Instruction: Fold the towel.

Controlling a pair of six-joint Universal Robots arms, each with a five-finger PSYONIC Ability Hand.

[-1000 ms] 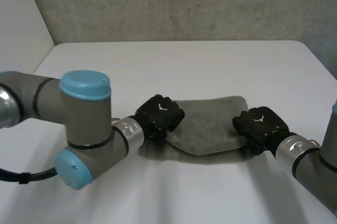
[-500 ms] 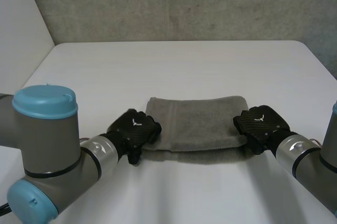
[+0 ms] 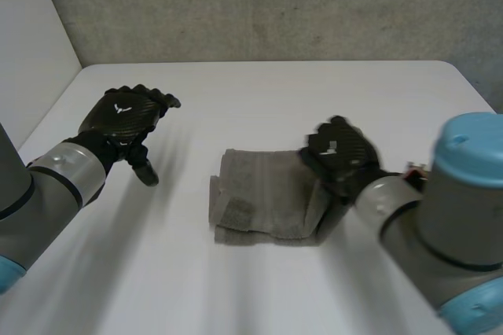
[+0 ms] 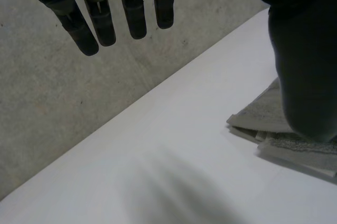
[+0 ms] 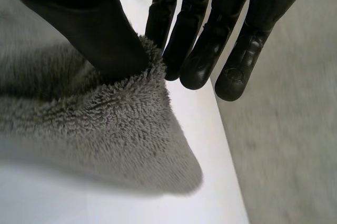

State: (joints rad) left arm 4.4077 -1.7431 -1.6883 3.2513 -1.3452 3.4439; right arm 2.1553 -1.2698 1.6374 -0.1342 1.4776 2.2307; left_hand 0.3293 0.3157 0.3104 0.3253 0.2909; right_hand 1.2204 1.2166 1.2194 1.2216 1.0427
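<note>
A grey towel (image 3: 259,193) lies folded at the middle of the white table (image 3: 275,91). My right hand (image 3: 342,152) is at its right end, holding that end raised off the table. In the right wrist view this hand (image 5: 192,40) pinches the towel's (image 5: 105,129) edge between thumb and fingers. My left hand (image 3: 122,119) hovers well to the left of the towel and above the table, fingers spread and holding nothing. In the left wrist view its fingers (image 4: 134,13) hang straight, and a corner of the towel (image 4: 260,116) lies beside the thumb.
A grey wall (image 3: 275,5) rises behind the table's far edge. My right arm's elbow with its blue cap (image 3: 471,146) stands over the front right of the table. Bare tabletop stretches behind the towel and to its left.
My left hand let go of the towel's left end, opened and rose away to the left. My right hand lifted the right end and carried it leftwards, so the towel is narrower.
</note>
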